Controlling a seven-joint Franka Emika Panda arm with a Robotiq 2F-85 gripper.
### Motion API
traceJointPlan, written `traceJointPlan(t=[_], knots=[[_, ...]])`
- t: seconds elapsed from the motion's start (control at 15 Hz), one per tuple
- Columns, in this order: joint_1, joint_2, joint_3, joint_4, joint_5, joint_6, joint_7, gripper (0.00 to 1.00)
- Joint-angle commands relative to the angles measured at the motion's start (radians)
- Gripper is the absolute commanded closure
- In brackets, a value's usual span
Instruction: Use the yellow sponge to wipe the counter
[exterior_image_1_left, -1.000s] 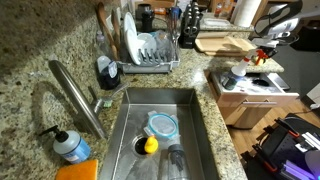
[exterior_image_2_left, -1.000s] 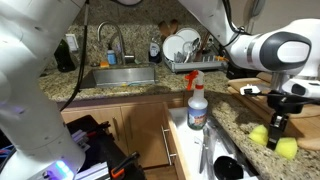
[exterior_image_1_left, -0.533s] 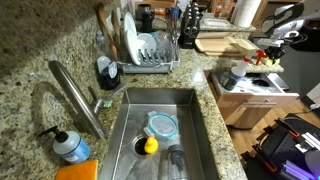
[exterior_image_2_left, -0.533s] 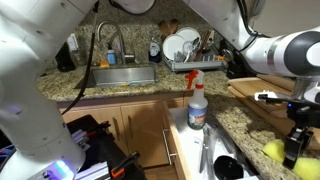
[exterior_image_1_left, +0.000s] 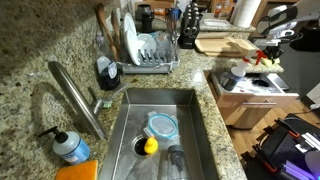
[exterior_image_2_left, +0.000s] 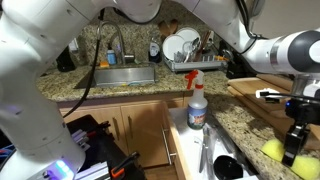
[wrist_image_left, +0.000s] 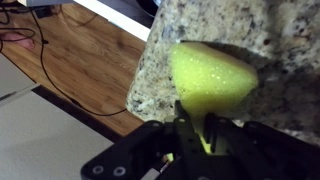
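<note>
Speckled granite runs all round this kitchen, and the work is at the outer end of the counter (wrist_image_left: 285, 30), close to a corner above the wooden floor (wrist_image_left: 70, 70). The tool (wrist_image_left: 198, 120) has its jaws pressed together on the yellow sponge (wrist_image_left: 212, 75), pinching it across the middle. In an exterior view the sponge (exterior_image_2_left: 272, 150) bulges out to either side of the fingers. It appears to sit flat on the stone just inside the counter's edge, its long axis crosswise to the jaws. That edge is what matters here — bare granite lies only inward, toward the spray bottle (exterior_image_2_left: 196, 105) and the far-off sink (exterior_image_2_left: 122, 76). By my reading, any stroke should sweep that way, broadside on, away from the drop.
</note>
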Motion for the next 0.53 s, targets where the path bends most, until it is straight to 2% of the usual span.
traceJointPlan(t=[0.0,0.47], knots=[[0.046,-0.015,0.060,-0.056,0.002,0.017,-0.061,0.96],[0.180,-0.137,0.127,-0.196,-0.008,0.101,-0.196,0.96]])
